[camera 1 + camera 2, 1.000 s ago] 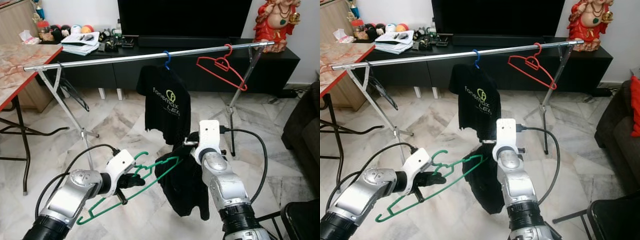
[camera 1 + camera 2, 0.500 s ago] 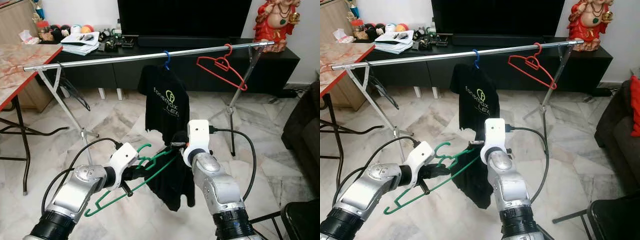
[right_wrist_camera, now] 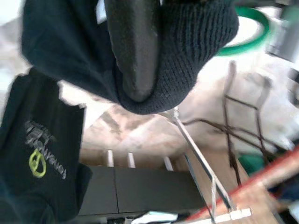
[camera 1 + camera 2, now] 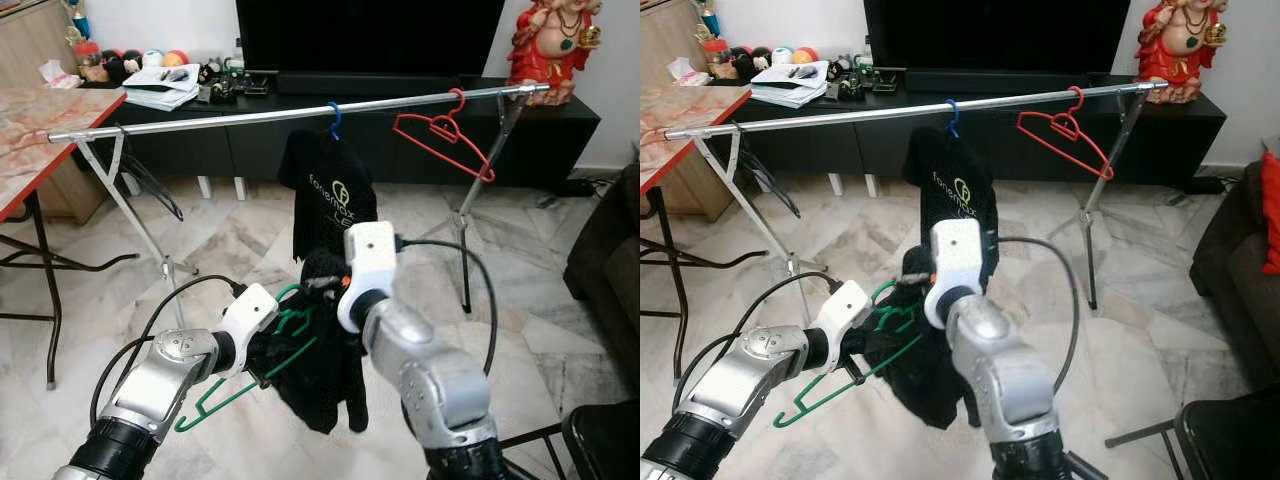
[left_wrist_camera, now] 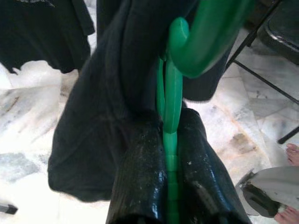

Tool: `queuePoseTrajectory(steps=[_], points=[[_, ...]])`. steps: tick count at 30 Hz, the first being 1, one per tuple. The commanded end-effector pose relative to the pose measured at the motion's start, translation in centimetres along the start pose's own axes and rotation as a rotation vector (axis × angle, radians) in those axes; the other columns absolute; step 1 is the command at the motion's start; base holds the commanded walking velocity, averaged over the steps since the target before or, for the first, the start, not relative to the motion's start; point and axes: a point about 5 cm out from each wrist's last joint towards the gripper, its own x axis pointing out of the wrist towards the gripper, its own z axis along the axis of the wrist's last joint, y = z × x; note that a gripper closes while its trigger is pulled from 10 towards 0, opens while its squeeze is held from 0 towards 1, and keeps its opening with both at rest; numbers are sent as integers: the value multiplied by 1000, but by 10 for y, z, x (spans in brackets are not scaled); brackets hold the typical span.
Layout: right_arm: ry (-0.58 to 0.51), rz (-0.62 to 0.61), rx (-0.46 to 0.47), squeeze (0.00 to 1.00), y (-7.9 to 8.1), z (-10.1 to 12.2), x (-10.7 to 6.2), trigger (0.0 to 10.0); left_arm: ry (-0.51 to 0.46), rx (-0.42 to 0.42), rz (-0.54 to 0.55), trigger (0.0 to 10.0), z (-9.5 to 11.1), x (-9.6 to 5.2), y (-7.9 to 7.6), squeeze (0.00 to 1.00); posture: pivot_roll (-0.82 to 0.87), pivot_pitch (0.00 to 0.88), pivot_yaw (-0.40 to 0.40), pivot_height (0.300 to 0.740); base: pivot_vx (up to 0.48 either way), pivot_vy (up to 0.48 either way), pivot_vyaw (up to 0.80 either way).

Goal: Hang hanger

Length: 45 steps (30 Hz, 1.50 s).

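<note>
The left end effector (image 5: 170, 154) pinches the green hanger (image 4: 262, 373) between its two fingers, just below the hook, which curls right ahead of the fingertips. The right end effector (image 3: 140, 70), higher up on its right, grips a black garment (image 4: 325, 370) draped beneath both, under the clothes rail (image 4: 290, 112).
</note>
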Motion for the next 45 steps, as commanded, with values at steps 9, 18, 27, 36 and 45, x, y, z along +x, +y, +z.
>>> queuePoseTrajectory(steps=[9, 18, 27, 36, 45], points=[[-54, 109, -97, 0, -13, 15, -4, 10000, -69, -48, 25, 10000, 6, -8, 6, 0, 19, 83, 3, 740, 0, 0, 0], [-46, 208, -104, 0, -5, 7, -9, 10000, -120, -78, -21, 10000, 12, -6, 1, 0, 16, 89, 7, 740, 0, 0, 0], [8, 175, -136, 0, -31, 2, -3, 10000, -219, -79, -67, 10000, 24, -9, -5, 0, 15, 95, -1, 740, 0, 0, 0], [41, 239, -271, 0, -27, 0, 9, 10000, -220, -31, -167, 10000, 27, -13, -17, 0, 19, 97, -3, 740, 0, 0, 0], [70, 247, -496, 0, -26, 8, 24, 10000, -199, -15, -210, 10000, 27, -16, -22, 0, 19, 99, -2, 740, 0, 0, 0]])
